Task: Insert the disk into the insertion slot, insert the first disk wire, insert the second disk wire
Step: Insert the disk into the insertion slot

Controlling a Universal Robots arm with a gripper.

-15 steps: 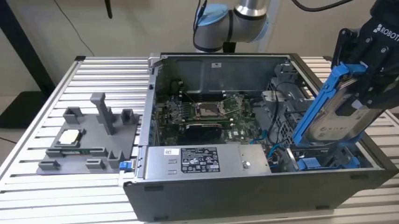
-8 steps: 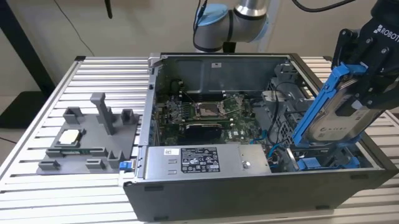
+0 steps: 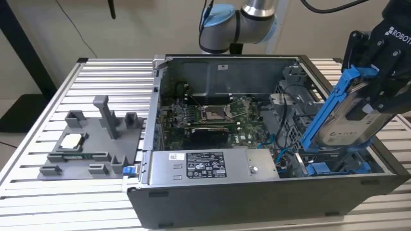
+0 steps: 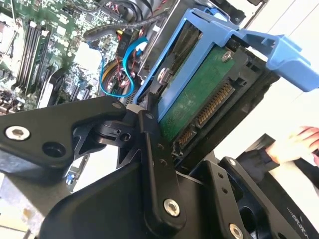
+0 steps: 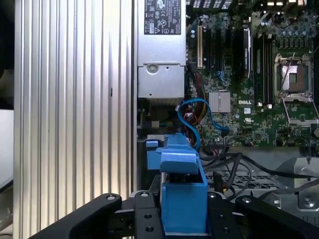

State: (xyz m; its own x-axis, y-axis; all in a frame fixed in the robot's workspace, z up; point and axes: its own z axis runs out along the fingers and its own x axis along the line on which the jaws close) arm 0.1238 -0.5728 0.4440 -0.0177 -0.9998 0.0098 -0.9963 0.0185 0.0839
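- In the exterior view, the gripper (image 3: 374, 89) is closed on the disk (image 3: 350, 120) near its upper end, holding it over the corner of the open computer case (image 3: 257, 204) on the exterior view's right.
- The disk stands nearly on end. Its long axis is steep, with the top leaning toward the exterior view's right and the low end pointing down at the blue drive bay (image 3: 334, 168).
- The low end looks level with the bay's rim, but I cannot tell whether it has entered.
- The grey power-supply box (image 3: 205, 166) lies along the case's near wall, with the motherboard (image 3: 212, 115) behind it. A grey fixture (image 3: 90, 139) sits apart on the slatted table (image 3: 32, 192).
- In the second wrist view, the disk's green circuit-board face (image 4: 199, 97) and its connector row are turned to the camera. One black finger (image 4: 152, 124) presses on the blue carrier's edge.
- A looped blue cable (image 4: 117, 74) lies in the case beyond, and a person's hand (image 4: 294, 144) shows past the case.
- In the first wrist view, the carrier's blue handle end (image 5: 182, 194) sits between the black fingers and points away from the camera toward the case interior.
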